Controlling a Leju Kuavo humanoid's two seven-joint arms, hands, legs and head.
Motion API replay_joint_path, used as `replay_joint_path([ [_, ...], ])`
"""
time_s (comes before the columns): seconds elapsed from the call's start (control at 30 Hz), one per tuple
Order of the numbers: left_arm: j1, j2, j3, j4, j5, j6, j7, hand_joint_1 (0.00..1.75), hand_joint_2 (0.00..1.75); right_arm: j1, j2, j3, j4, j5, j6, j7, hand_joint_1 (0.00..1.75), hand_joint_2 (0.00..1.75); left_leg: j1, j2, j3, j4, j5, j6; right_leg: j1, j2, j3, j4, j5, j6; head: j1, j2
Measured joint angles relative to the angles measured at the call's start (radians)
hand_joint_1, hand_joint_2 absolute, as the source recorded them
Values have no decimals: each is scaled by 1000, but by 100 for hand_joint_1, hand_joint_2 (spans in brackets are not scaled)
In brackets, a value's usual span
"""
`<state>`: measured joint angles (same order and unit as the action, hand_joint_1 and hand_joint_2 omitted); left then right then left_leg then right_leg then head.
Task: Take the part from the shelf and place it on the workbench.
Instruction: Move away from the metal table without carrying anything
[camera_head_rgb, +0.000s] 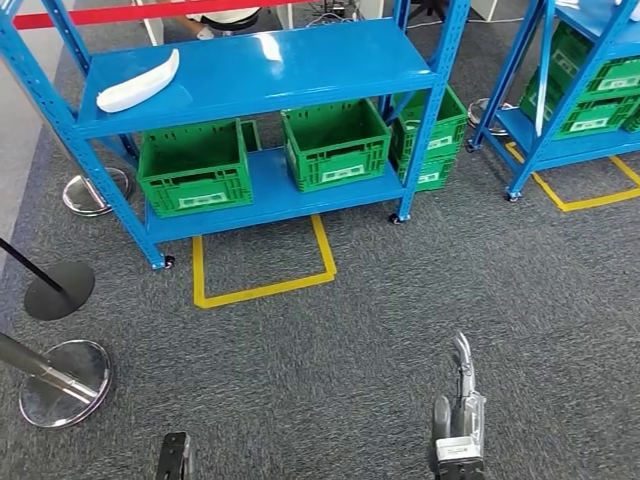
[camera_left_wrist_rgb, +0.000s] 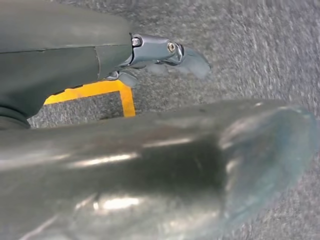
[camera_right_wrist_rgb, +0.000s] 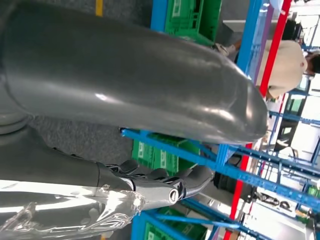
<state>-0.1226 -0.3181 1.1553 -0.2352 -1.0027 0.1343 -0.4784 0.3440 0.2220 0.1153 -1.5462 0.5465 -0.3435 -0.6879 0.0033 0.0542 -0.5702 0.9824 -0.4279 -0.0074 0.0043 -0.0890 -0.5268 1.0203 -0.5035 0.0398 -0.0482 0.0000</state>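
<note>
The white part (camera_head_rgb: 138, 81) lies on the top board of the blue shelf (camera_head_rgb: 302, 70), at its left end. Both hands hang low over the carpet (camera_head_rgb: 377, 330), well apart from the shelf. Right hand (camera_head_rgb: 460, 420): fingers extended, apart, holding nothing. Left hand (camera_head_rgb: 175, 458): fingers extended, holding nothing.

A white curved plastic part (camera_head_rgb: 138, 82) lies at the left end of the blue metal shelf's (camera_head_rgb: 302, 70) upper deck; 2 green plastic crates (camera_head_rgb: 195, 165) sit side by side on the deck beneath.
</note>
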Motion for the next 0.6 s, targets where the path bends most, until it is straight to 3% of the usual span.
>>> replay_joint_path([
  [0.07, -2, -2, 0, 0, 1, 0, -1, 0, 0, -9, 6, -23, 11, -1, 23, 12, 0, 0, 4, -15, -1, -2, 3, 12, -5, 55, -40, 91, -52, 11, 3, 0],
  [0.13, -3, -3, 0, -1, 1, -2, -2, 0, 0, -18, 14, -62, 36, 1, 46, 16, 0, 0, 5, -30, -2, -1, 3, 17, -7, 82, -110, 233, -112, 14, 6, 0],
  [0.17, -3, -3, 0, -1, 1, -3, -2, 0, 0, -21, 18, -84, 49, 4, 55, 12, 0, 0, 4, -37, -2, -1, 3, 17, -7, 85, -135, 277, -120, 15, 6, 0],
  [0.2, -3, -3, 0, -1, 1, -3, -2, 0, 0, -25, 22, -105, 60, 6, 62, 7, 0, 0, 5, -45, -1, -1, 3, 17, -7, 85, -142, 282, -107, 15, 6, 0],
  [0.23, -3, -3, 0, -1, 1, -3, -2, 0, 0, -29, 26, -124, 69, 8, 67, 2, 0, 0, 6, -52, 1, -1, 3, 16, -8, 85, -130, 246, -76, 14, 6, 0],
  [0.3, -3, -3, 0, -1, 1, -4, -2, 0, 0, -36, 33, -150, 83, 13, 73, -5, 0, 0, 6, -62, 4, 1, 1, 11, -12, 87, -70, 105, -1, 15, 8, 0],
  [0.33, -3, -3, 0, -1, 1, -4, -2, 0, 0, -39, 37, -159, 88, 16, 74, -7, 0, 0, 4, -66, 3, 4, 0, 6, -14, 91, -45, 48, 21, 14, 9, 0],
  [0.4, -3, -2, 0, -2, 1, -5, -3, 0, 0, -42, 42, -172, 97, 20, 77, -8, 0, 0, -1, -70, -2, 8, 0, 4, -18, 97, -26, 1, 32, 12, 10, 0],
  [0.53, -4, 0, 0, -4, 1, -5, -3, 0, 0, -41, 48, -190, 107, 22, 83, -8, 0, 0, -4, -69, -6, 2, 7, 33, -20, 99, -26, -12, 40, 12, 7, 0],
  [0.6, -5, -1, 0, -5, 1, -5, -5, 0, 0, -42, 51, -203, 111, 27, 100, -6, 0, 0, -5, -70, 24, -56, 16, 40, -20, 99, -9, -42, 46, 17, 0, 0],
])
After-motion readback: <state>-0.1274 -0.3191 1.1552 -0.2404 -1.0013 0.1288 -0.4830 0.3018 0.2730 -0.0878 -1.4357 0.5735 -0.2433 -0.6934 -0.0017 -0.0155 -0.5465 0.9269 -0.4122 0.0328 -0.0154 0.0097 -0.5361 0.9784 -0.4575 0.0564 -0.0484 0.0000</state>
